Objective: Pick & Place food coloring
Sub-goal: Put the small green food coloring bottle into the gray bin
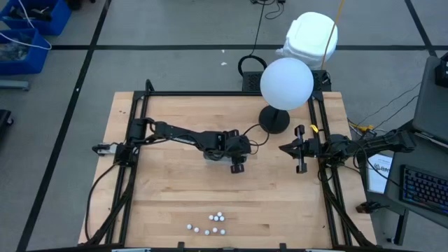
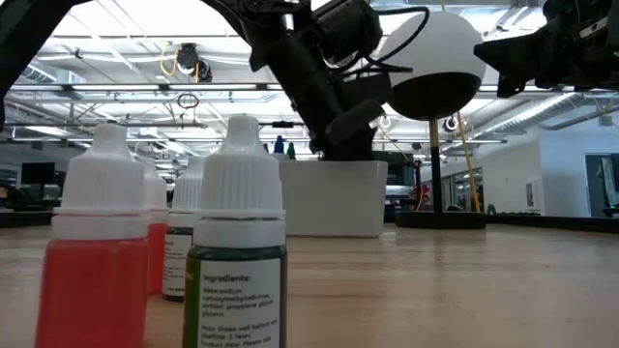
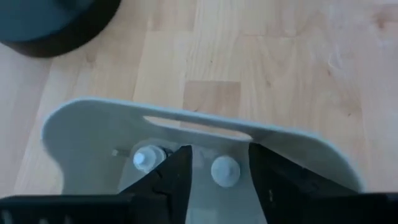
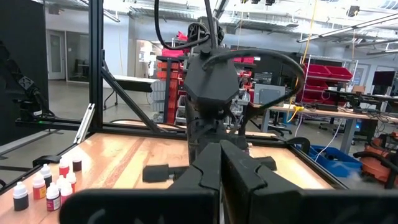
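Now: left gripper spread over the tray, bottles waiting behind it

Directly below the left gripper [image 3: 219,180] sits a shallow grey tray [image 3: 81,134], and the two dark fingers [image 3: 171,180] stand spread apart with one white-capped bottle [image 3: 225,170] between them, not pinched. A second capped bottle [image 3: 148,158] lies in the tray just outside one finger. Ahead of the gripper, past the tray's slotted rim, is bare wooden table [image 3: 280,62], and off to one corner the dark round lamp base [image 3: 56,25] sits close to the tray.

From above, the left gripper [image 1: 236,152] hangs near the middle of the table [image 1: 175,189], with the lamp's white globe [image 1: 286,83] and base [image 1: 274,120] just beyond it. The remaining food coloring bottles [image 1: 210,224] cluster well apart from it, at the near edge of the table; in the low view they fill the foreground, a red one [image 2: 97,242] and a green one [image 2: 239,242] in front, with the white tray wall [image 2: 334,198] behind them under the arm.

The right gripper [image 1: 299,148] waits at the table's right side, its fingers [image 4: 205,174] pressed together on nothing, pointing toward the left arm [image 4: 211,93].
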{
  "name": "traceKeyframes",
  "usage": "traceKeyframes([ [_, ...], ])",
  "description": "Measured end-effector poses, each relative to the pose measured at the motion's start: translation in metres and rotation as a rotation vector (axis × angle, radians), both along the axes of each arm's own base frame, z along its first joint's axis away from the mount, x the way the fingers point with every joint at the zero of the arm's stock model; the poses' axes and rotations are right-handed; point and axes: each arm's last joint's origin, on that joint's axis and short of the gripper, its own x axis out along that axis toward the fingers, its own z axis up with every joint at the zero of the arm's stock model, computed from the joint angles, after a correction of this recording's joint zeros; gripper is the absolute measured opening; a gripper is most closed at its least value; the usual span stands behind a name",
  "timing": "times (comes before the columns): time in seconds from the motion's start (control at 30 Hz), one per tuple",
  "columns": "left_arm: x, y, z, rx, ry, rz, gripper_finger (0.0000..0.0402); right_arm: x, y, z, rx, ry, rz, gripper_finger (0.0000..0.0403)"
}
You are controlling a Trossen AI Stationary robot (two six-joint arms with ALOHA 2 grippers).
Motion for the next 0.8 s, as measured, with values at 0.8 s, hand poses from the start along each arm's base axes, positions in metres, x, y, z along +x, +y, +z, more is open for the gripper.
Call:
traceKeyframes([
  [0.8, -0.174, -0.036, 0.200, 0.114, -0.258, -0.026, 0.0065, 0.001, 0.000, -0.001, -0.001, 0.007, 0.003, 0.0000],
])
